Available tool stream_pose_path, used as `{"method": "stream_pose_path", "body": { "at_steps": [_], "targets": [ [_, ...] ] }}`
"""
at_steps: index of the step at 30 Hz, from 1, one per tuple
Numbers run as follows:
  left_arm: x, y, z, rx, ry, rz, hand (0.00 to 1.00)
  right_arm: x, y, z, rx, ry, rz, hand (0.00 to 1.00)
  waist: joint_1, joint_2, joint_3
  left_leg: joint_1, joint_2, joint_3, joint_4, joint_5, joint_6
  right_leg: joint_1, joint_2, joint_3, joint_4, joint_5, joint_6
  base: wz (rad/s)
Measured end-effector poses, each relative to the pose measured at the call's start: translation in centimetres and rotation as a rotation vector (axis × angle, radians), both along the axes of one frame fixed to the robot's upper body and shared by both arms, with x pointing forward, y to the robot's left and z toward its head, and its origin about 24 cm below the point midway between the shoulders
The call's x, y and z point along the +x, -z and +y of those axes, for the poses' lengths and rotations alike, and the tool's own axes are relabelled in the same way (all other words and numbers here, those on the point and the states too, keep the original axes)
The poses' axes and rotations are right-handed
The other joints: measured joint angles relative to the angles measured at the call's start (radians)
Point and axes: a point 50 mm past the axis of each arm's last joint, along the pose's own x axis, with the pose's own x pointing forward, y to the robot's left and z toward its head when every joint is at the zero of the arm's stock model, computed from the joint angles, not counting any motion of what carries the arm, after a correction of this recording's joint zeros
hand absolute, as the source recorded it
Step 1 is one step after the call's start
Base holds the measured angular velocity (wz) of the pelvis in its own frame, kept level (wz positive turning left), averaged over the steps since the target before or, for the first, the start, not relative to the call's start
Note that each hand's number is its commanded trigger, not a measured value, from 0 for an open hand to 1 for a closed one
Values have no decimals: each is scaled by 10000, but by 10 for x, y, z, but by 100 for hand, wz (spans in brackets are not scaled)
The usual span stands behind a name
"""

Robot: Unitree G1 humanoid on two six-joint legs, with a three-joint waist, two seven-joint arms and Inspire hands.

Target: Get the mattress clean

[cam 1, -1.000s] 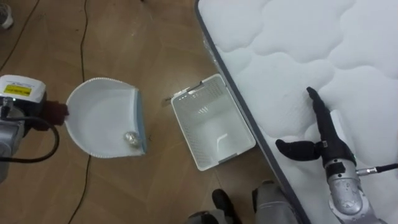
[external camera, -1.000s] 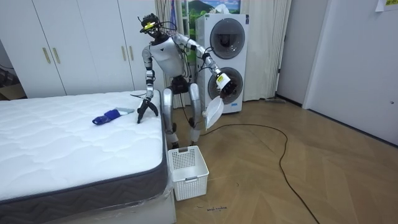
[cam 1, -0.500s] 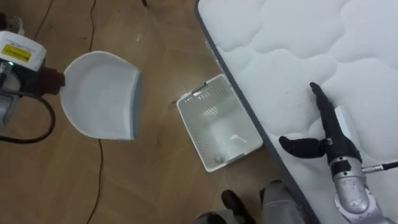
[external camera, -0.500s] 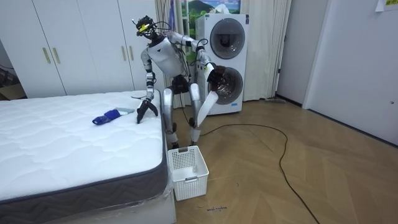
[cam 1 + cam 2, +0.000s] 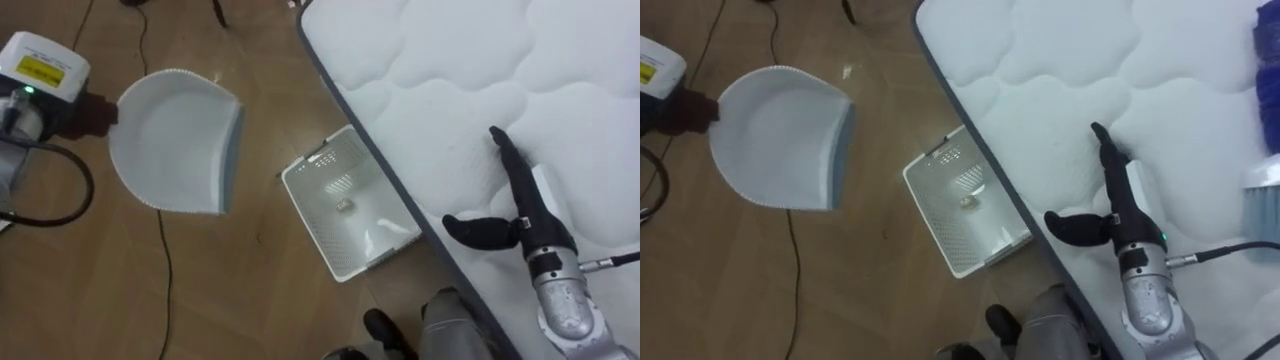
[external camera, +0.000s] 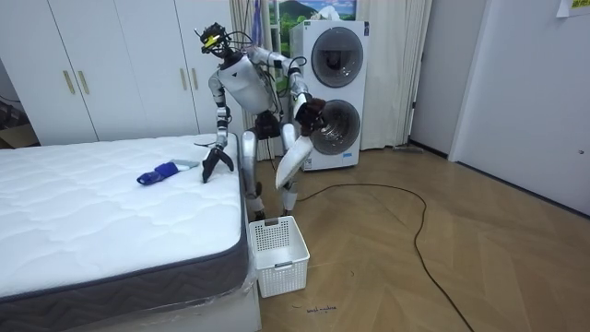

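The robot stands at the corner of the bed [image 5: 440,60], leaning a little over it, with 2 stacked washing machines [image 6: 334,92] behind it in the room view. Out on its left, the left hand [image 5: 88,108] is clamped round the handle of the white dustpan [image 5: 175,140], dark fingers wrapped on the grip. The pan hangs over the wooden floor [image 5: 230,300], beside the white basket [image 5: 303,218] and not above it, lip pointing toward the basket side. In the room view it tilts steeply downward. The pan looks empty.

Down in the basket, 1 small pale scrap [image 5: 347,207] lies on the bottom. The basket sits on the floor just beside the mattress edge, handy for tipping sweepings straight off the bed, and that dump looks done for this load.

The right hand [image 5: 525,222] lies on the mattress near the edge, fingers straight and together, thumb spread wide toward the edge, holding nothing. It reads as a prop, steadying the lean while the other arm works out to the side.

The blue brush [image 6: 159,172] lies on the mattress near that hand, apart from it, probably parked there to free the hand for bracing. The quilted top around it looks clear of litter, so the likely call is brush back in hand or the pan put away.
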Motion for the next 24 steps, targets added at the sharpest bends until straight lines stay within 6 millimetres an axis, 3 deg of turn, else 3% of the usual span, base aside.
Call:
{"method": "stream_pose_path", "body": {
  "at_steps": [1,6,8,11,13,14,16,20,22,24],
  "targets": [
    [0,2,-2,-148,109,-33,100,-2,1,-1,118,50,77,0,13,-61,56,136,13,1,18,-50,-17,136,6,31,-9,-21,13,-10],
    [1,3,-8,-947,524,-527,100,-4,4,-3,201,23,298,0,95,-224,168,289,184,0,385,-305,-80,390,96,43,-10,-60,-19,-11],
    [-1,5,-14,-1322,831,-763,100,-6,7,-3,239,22,431,0,252,-323,136,289,315,-6,651,-486,-127,443,282,207,-10,-60,-22,-30],
    [-12,15,-17,-2259,1399,-1040,100,-9,12,-4,471,108,747,0,623,-657,55,458,344,-515,997,-798,-348,575,582,664,-28,-44,-40,-59],
    [-21,20,-12,-3018,1433,-1399,100,-11,19,-4,570,51,1162,0,1120,-991,-95,647,511,-685,1193,-1062,-525,671,979,1127,-173,67,-72,-81],
    [-22,20,-10,-3146,1398,-1503,100,-12,21,-4,567,51,1310,0,1243,-1047,-129,664,520,-772,1264,-1116,-564,726,1089,1197,-265,123,-84,-74],
    [-29,17,0,-3802,1105,-2275,100,-14,26,-5,688,280,1630,0,1510,-1378,-314,900,530,-1192,1266,-1175,-663,1005,1317,1430,-556,245,-95,-50],
    [-30,11,2,-4193,1158,-3260,100,-22,33,-14,880,1021,2087,0,1836,-1442,-373,1575,756,-1331,1036,-1221,-738,1944,1615,1466,-1517,590,-34,-23],
    [-34,10,0,-4525,1263,-3596,100,-26,35,-19,979,1472,2271,0,1873,-1489,-481,2003,723,-1334,700,-1221,-738,2336,1645,1570,-1971,729,81,-17],
    [-36,8,-5,-4966,1512,-3886,100,-30,37,-24,1133,1853,2386,0,2004,-1639,-540,2328,703,-1329,446,-1221,-737,2561,1670,1777,-2219,831,157,-33]
  ]
}}
